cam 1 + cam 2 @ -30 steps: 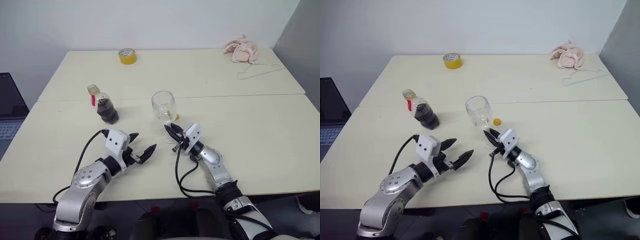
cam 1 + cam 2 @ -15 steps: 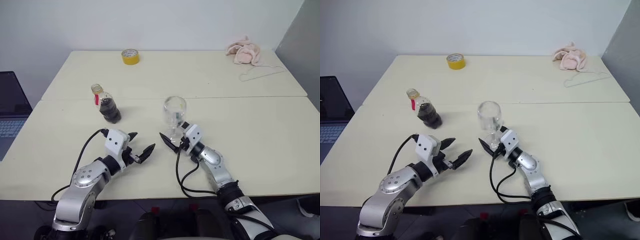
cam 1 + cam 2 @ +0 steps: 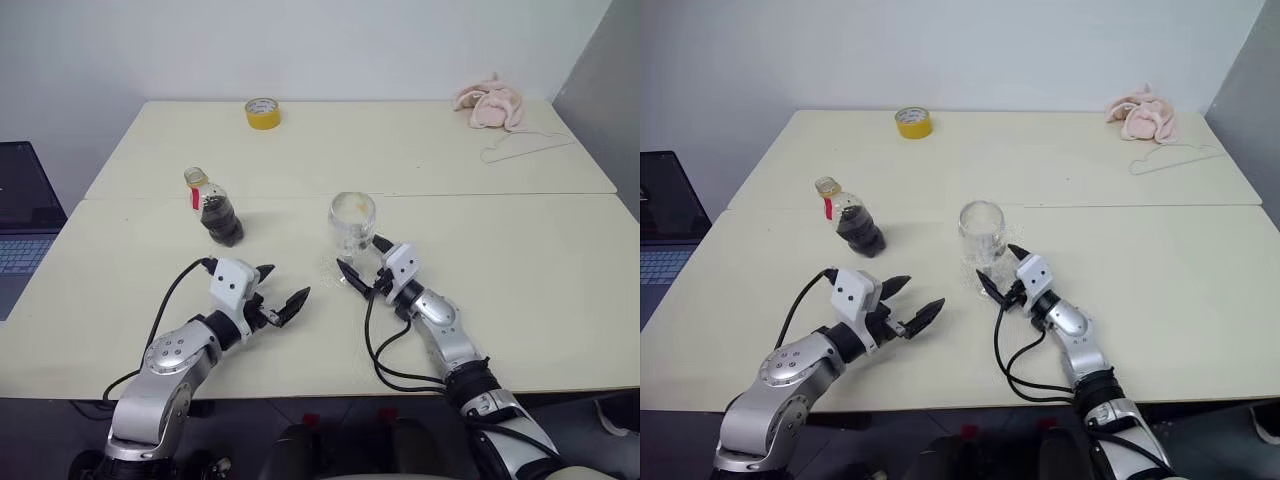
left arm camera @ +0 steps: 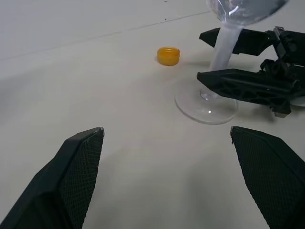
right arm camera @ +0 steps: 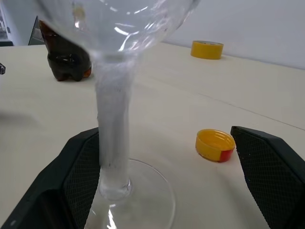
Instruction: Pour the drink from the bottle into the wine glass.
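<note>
Head cam: I've got the wine glass (image 3: 352,228) standing upright on the cream table (image 3: 520,260), near the middle seam. My right gripper (image 3: 362,262) sits at the foot of the glass, fingers spread wide either side of the stem, gripping nothing. My left gripper (image 3: 281,292) hovers over the table well to the left of the glass, fingers also wide apart, empty. The bottle (image 3: 212,207) stands upright further back and left, cap off, dark drink (image 3: 220,221) in its lower half. Yellow tape roll (image 3: 261,112) at the far edge, pink cloth (image 3: 487,103) and a wire hanger (image 3: 525,145) at the far right corner, laptop (image 3: 22,215) off the table's left side.

Left wrist cam: I see both left fingers (image 4: 71,176) wide apart with bare table between. Ahead, the glass foot (image 4: 206,102) rests flat on the table with the right gripper's black fingers (image 4: 248,86) on either side of the stem. The yellow cap (image 4: 168,55) lies just behind the glass.

Right wrist cam: the stem (image 5: 112,143) stands between my open right fingers (image 5: 267,176), close to one of them; I can't tell whether it touches. The cap lies beside the foot, the bottle stands behind.
</note>
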Robot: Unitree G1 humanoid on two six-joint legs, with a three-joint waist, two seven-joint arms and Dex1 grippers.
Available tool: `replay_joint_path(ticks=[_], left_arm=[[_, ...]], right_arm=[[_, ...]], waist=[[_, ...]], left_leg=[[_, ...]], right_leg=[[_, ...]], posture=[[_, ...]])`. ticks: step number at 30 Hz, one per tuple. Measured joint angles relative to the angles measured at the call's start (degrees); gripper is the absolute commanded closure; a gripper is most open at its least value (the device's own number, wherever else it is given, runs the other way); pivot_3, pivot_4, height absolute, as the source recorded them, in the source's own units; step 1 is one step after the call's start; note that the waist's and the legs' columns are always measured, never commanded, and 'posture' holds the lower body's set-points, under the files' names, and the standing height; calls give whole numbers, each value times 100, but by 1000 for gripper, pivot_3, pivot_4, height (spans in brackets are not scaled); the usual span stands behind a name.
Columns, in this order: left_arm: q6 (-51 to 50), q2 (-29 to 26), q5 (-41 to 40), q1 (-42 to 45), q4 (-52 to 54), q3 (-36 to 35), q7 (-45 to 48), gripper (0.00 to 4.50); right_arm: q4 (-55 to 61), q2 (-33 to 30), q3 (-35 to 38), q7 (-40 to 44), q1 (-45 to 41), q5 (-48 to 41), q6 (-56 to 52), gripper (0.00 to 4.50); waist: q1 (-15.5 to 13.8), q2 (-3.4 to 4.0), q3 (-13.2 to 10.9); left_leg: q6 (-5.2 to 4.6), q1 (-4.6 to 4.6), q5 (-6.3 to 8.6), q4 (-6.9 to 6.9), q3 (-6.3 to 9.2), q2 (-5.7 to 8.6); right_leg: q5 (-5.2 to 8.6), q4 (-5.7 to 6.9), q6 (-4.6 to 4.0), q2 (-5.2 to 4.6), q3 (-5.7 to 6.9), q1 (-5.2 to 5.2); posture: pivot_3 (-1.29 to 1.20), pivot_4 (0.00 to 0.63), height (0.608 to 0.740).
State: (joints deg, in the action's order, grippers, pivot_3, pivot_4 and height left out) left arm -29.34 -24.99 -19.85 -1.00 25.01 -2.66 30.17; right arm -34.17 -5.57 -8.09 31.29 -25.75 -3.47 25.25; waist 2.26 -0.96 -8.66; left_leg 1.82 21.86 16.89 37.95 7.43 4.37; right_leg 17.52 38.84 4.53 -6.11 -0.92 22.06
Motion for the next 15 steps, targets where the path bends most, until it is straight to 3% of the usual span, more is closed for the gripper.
replay_joint_path(ticks=[9,15], left_arm=[[109,1,89,61,-91,22,35,0],[128,1,105,71,-125,75,56,0]], right_arm=[[413,-214,5,169,240,-15,-268,51],[1175,-555,-113,880,662,-297,-804,51]], waist=[[-2,1,-1],[-28,2,-1]], left_leg=[[0,1,0,-1,-2,-1],[-1,2,1,-2,-3,-2]], right_leg=[[0,0,0,0,-1,2],[0,-1,0,0,-2,2]], posture=[[0,150,740],[0,150,740]])
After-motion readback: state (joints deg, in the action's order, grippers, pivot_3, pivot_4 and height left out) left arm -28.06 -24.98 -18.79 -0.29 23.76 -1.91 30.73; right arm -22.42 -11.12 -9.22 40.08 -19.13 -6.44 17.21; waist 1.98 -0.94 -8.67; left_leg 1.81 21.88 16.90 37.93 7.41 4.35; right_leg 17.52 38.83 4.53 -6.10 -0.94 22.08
